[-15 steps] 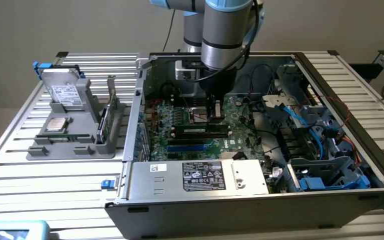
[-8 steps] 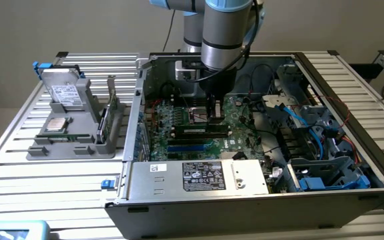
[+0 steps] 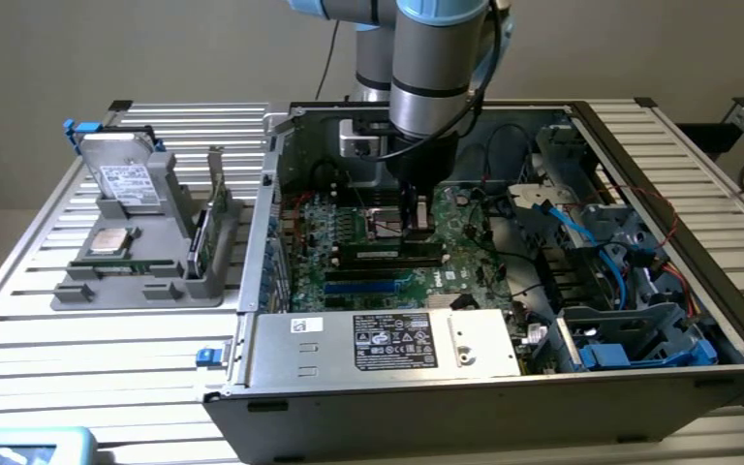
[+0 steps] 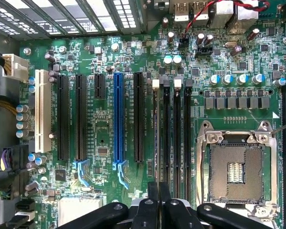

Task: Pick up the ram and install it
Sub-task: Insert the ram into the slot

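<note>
The ram is a dark stick with a small white label. It stands on edge in a memory slot on the green motherboard inside the open computer case. In the wrist view the ram is a thin line in the outermost of the black memory slots. My gripper reaches down into the case right over one end of that stick. Its two dark fingers are pressed together with nothing between them, in line with the ram's slot, gripper. I cannot tell if the tips touch the stick.
The empty processor socket lies beside the memory slots, with long expansion slots on the other side. The power supply, cables and drive cages crowd the case. On the exterior view's left, a grey holder carries a drive, a silver chip and a green card.
</note>
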